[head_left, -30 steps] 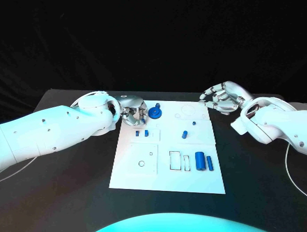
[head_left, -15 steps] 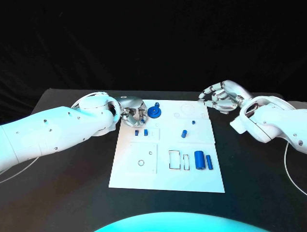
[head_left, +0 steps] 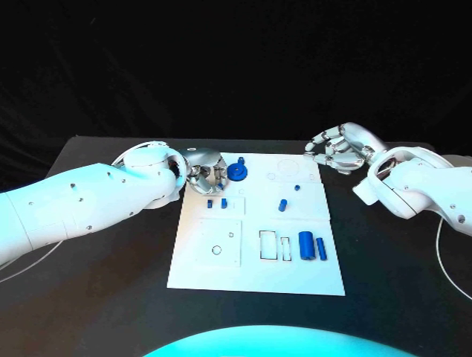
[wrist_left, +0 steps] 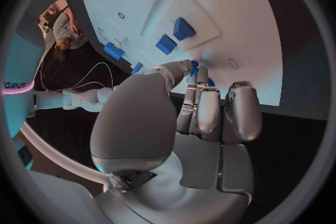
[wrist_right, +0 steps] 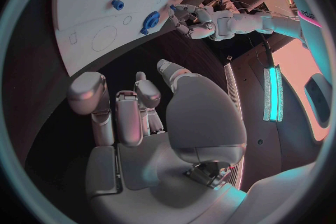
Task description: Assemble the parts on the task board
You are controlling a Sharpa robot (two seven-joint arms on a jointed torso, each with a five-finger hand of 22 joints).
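The left hand (head_left: pixel 204 169) is seen at the far left corner of the white task board (head_left: pixel 225 279), which lies in the middle of the black table (head_left: pixel 107 297). Its fingers (wrist_left: pixel 210 109) are curled together, with their tips at a small blue piece just left of a round blue part (head_left: pixel 239 175) that stands on the board's far edge; whether that small piece is actually pinched cannot be told, since in the left wrist view only a sliver of blue is seen past the fingertips.

Just nearer than the hand, two small blue blocks (head_left: pixel 216 204) are set side by side on the board. Lower on the left half, a marked square holds a small ring outline (head_left: pixel 216 251) and a tiny hole beside it.

Toward the middle, a rectangular recess (head_left: pixel 269 246) is outlined in black, with a narrow slot just beside it. A short blue peg (head_left: pixel 283 205) lies tilted above these, and a small blue stud (head_left: pixel 296 187) is seen farther back. Right of the slot, a thick blue cylinder (head_left: pixel 305 248) and a thinner blue rod (head_left: pixel 322 249) lie parallel, close together but apart.

The right hand (head_left: pixel 341 151) is held beyond the board's far right corner, over bare table. Its fingers (wrist_right: pixel 129 117) are loosely bent and apart, and nothing is held in them.
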